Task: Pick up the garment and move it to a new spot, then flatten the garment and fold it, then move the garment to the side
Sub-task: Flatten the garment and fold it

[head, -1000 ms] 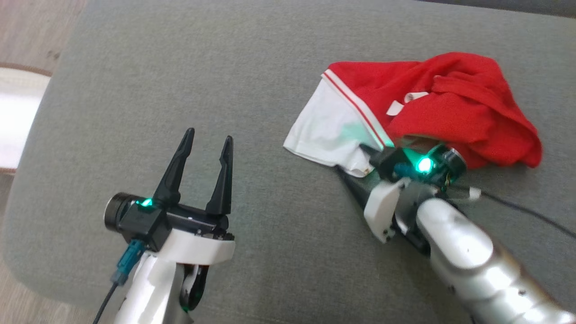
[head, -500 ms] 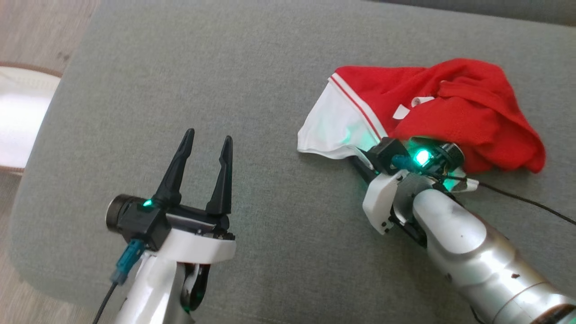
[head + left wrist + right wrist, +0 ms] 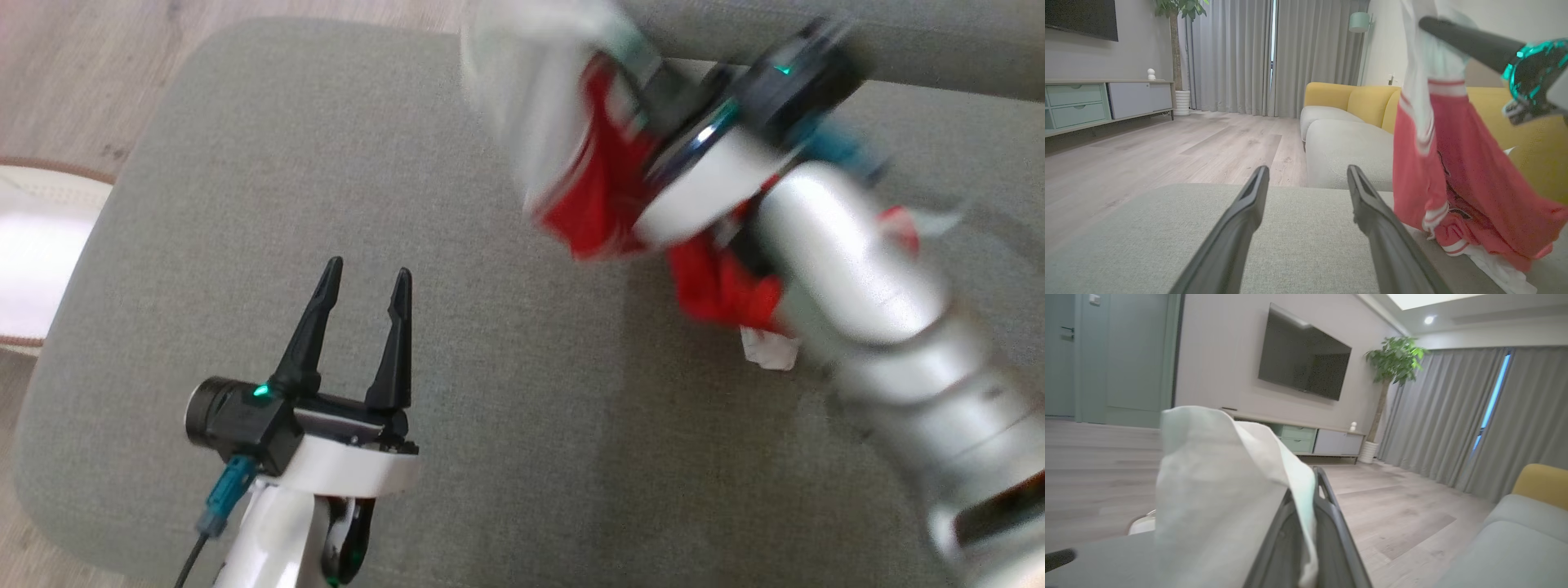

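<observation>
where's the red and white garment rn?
Head view, upper right: the red and white garment hangs pinched in the right tool above the grey cushion, its lower end touching the cushion.

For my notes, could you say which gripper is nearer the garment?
Right. The right gripper is shut on the garment; the left gripper is open, apart to its left.

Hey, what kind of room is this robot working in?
Most likely a home living room: a wall-mounted TV hangs above a low cabinet, a yellow and grey sofa stands nearby, and grey floor-length curtains hang behind it.
</observation>
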